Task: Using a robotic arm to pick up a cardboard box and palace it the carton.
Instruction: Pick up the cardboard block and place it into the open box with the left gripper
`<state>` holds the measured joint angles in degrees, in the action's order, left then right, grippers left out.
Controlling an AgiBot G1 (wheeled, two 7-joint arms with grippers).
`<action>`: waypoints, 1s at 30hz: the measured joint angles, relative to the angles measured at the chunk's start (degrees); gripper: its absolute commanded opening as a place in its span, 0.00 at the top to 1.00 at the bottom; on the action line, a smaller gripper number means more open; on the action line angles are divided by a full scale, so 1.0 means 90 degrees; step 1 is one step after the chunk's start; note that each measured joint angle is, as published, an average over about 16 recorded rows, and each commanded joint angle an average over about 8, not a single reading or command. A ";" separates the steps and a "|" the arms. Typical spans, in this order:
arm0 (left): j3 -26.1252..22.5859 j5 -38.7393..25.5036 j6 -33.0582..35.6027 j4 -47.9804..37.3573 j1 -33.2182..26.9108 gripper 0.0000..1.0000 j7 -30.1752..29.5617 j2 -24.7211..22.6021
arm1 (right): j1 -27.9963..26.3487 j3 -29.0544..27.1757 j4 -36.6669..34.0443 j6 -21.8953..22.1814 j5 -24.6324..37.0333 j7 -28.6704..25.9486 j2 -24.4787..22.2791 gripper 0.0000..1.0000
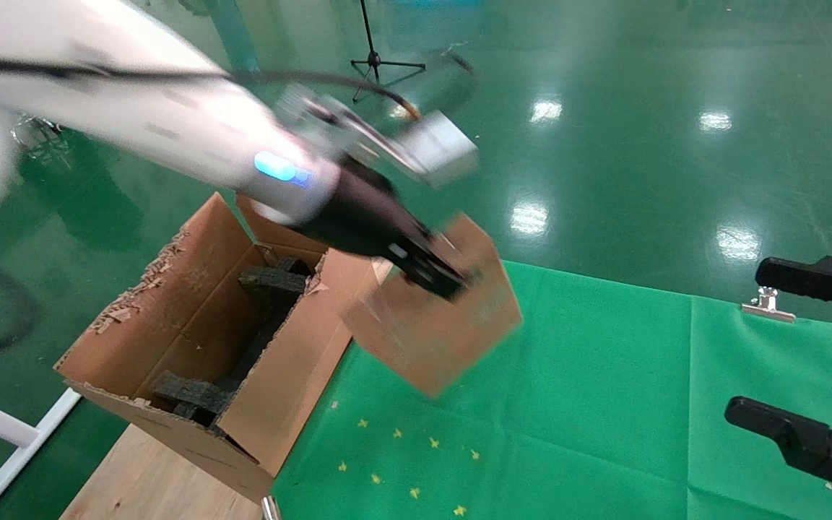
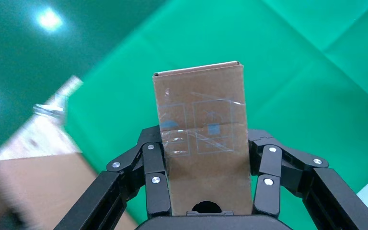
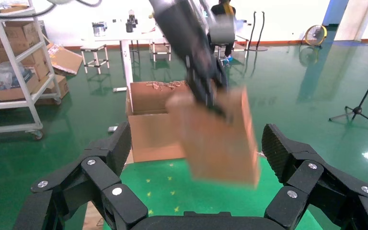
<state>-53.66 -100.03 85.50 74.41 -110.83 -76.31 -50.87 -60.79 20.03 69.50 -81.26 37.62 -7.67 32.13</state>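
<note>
Your left claw [image 2: 210,201] pinches the small brown taped cardboard box [image 1: 434,318] up off the green tabletop [image 1: 604,404], just right of the big torn brown carton [image 1: 192,347], so you only have dropping it in left, and your right claw [image 1: 817,361] waits spread at the near right.

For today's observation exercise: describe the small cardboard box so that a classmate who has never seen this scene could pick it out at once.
Start at the green cloth-covered table and the large open carton with ragged flaps at its left edge. Just right of that carton, held in the air by the left claw of the white robotic arm, is the cardboard box. It is far smaller than the carton, closed, flat and wrapped in shiny clear tape.
</note>
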 measured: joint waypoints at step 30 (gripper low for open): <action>0.0277 -0.0641 -0.0821 -0.5334 -0.0349 1.00 0.4844 0.1604 | 0.0000 0.0000 0.0000 0.0000 0.0000 0.0000 0.0000 0.00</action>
<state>-51.17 -105.80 78.11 26.41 -113.98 -32.71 -36.43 -60.79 20.03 69.50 -81.26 37.62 -7.67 32.13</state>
